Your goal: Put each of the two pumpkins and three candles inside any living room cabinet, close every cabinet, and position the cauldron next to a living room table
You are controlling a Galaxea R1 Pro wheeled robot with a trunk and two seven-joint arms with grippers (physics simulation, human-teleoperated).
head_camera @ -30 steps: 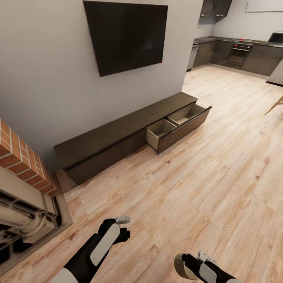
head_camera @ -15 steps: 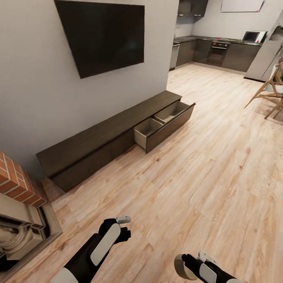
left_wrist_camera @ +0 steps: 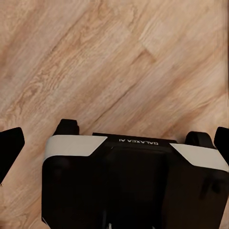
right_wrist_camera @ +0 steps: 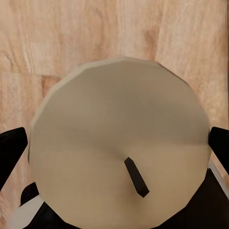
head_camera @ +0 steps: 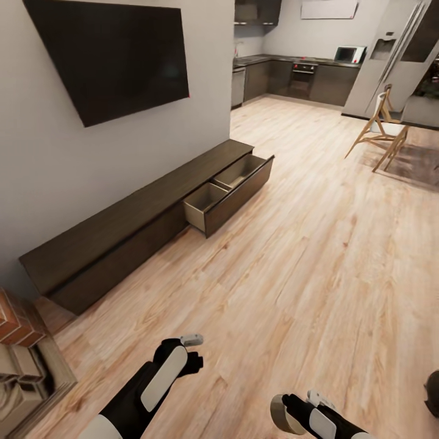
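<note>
Across the head views the whole scene has slid leftward: the fireplace brickwork is now nearly cut off at the edge and chairs have come into sight, which is read as the camera turning, not the furniture moving. Both arms are seen unchanged at the bottom of the frame.

A candle (right_wrist_camera: 119, 152) is held in the right gripper (head_camera: 296, 410), its flat tan top and dark wick facing the wrist camera, the dark fingers (right_wrist_camera: 10, 150) pressed against its two sides. It is carried low over the plank floor (head_camera: 317, 256), presumably so that it can be taken to the cabinet (head_camera: 128, 219) without slipping. The left gripper (head_camera: 186, 350) is kept empty above bare floor; its fingers are parted wide.

One drawer (head_camera: 228, 186) of the long dark cabinet under the wall television (head_camera: 110, 55) is pulled out, its two compartments showing empty, likely left so to receive the candle. It lies well ahead of the grippers, so more driving is judged necessary.
</note>
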